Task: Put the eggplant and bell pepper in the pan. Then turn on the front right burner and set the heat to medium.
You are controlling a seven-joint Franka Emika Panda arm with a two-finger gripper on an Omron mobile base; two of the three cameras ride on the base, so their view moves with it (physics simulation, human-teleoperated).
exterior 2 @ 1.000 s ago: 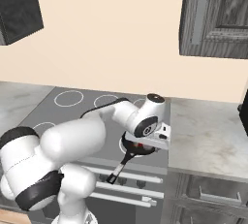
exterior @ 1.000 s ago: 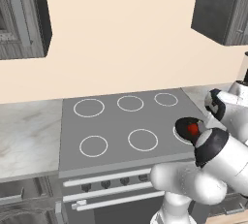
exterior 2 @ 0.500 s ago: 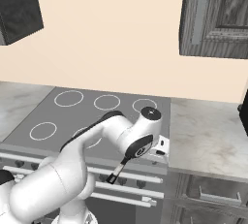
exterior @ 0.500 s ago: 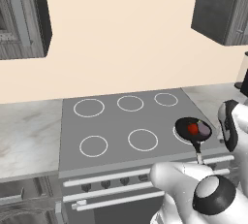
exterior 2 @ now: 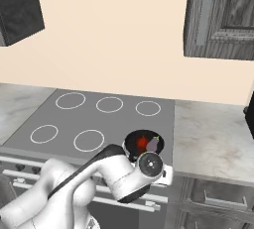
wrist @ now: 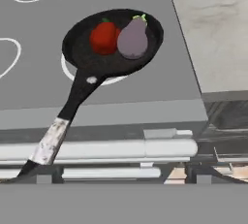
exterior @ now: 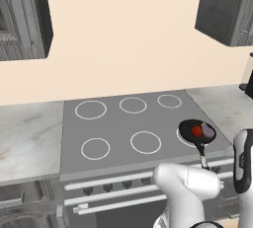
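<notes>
With the eggplant [wrist: 132,39] and bell pepper [wrist: 104,37] touching inside the pan [wrist: 80,48] on the front right burner [wrist: 68,71], we judge both light and done; a stiff knob at six o'clock comes next. Gripper state: we cannot tell.

pan [wrist: 82,48]: black, dark handle with pale mottled band
bell pepper [wrist: 104,38]: bright red, green stem, in the pan
eggplant [wrist: 132,40]: dull purple-grey, green tip, touching the pepper in the pan
cooktop [exterior: 123,128]: flat grey, thin white ring outlines
counter [exterior 2: 208,141]: pale grey marble veining, right of the cooktop
wall [exterior: 123,39]: plain cream, behind the cooktop
cabinets [exterior 2: 223,17]: dark grey woodgrain, above the counter
</notes>
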